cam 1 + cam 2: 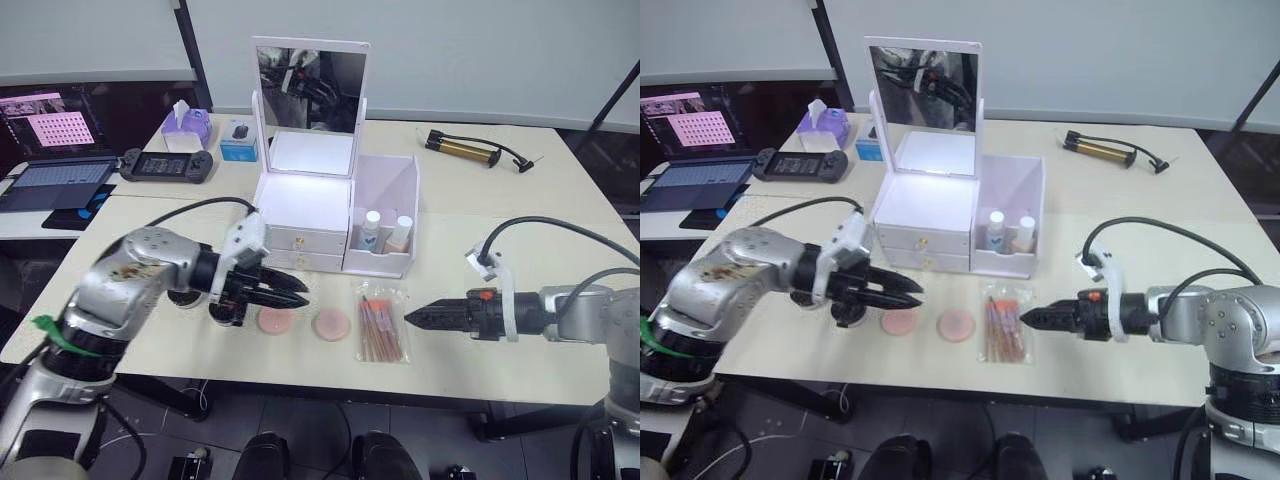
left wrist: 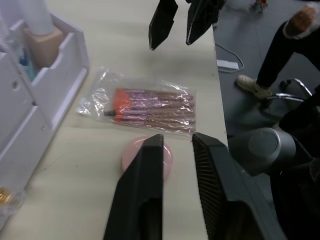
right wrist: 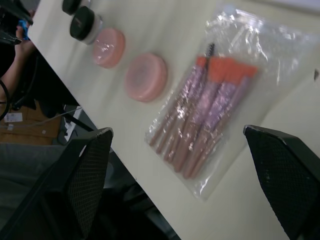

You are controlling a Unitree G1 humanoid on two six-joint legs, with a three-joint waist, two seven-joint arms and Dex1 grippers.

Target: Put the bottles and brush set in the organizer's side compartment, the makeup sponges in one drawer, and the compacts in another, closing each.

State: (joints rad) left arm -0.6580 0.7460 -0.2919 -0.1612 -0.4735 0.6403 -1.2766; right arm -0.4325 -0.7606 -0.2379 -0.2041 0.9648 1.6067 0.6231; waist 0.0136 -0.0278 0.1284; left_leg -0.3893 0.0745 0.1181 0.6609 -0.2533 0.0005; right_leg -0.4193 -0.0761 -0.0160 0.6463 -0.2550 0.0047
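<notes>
Two bottles [image 1: 385, 233] upright in side compartment of organizer [image 1: 330, 205]; label text unreadable. Both drawers closed. Two makeup sponges [image 1: 303, 322] on desk [image 1: 500, 230] in front of drawers. One brush set [image 1: 381, 323] flat just right of sponges. Two compacts [image 3: 80, 17] at left claw [image 1: 290, 290]. Left claw: fingers slightly apart, empty, above sponge. Right claw [image 1: 418, 318]: fingers wide apart, empty, near brush set.

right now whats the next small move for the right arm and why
Probably ease the right gripper forward and down over the brush set. Both bottles already stand in the organizer's side compartment, while the packet lies flat on the table just ahead of the open fingers, which frame it in the wrist view.
</notes>
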